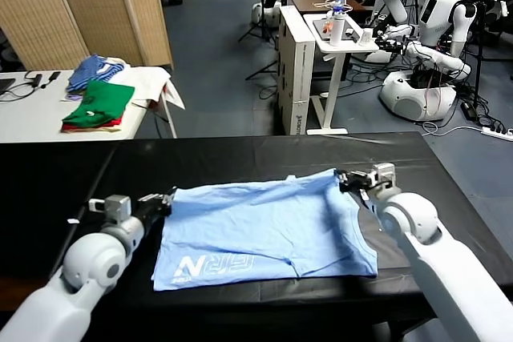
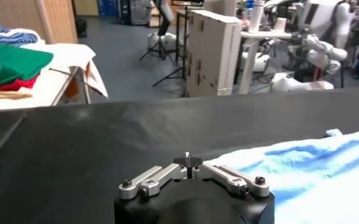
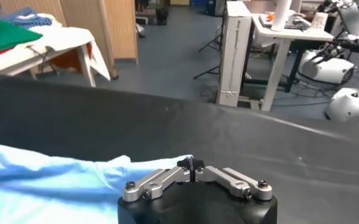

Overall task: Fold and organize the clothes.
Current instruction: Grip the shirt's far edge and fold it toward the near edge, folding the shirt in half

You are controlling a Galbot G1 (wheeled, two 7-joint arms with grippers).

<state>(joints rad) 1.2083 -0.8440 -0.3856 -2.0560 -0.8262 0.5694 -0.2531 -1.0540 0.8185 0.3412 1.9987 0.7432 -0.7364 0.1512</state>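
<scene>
The T-shirt (image 1: 268, 226) is spread out with its far edge held up off the black desk (image 1: 240, 158) and its near part resting on it, already doubled over once by the look of it, with white lettering showing along the near edge on the left. It is thin cotton, slightly creased, so I judge it light, limp and not fragile. It will drape and sag wherever it is not supported, and a lifted edge will trail the rest behind it. On the smooth desk it should slide easily, so a one-sided pull would likely skew the whole piece.

The left claw (image 1: 166, 199) sits at the far left corner of the shirt with its fingers closed together. In the left wrist view (image 2: 188, 162) the tips meet right at the cloth's edge. A bit of fabric is pinched between them.

The right claw (image 1: 345, 179) is at the far right corner, also closed. In its wrist view (image 3: 191, 164) the tips meet just where the blue cloth ends, and again a bit of fabric is pinched between them.

The best holds are these two far corners, or the hem just inside them, taken as a matched pair so the edge stays taut between the claws. A pinch needs to catch every layer, or the fold may slip apart when lifted.
</scene>
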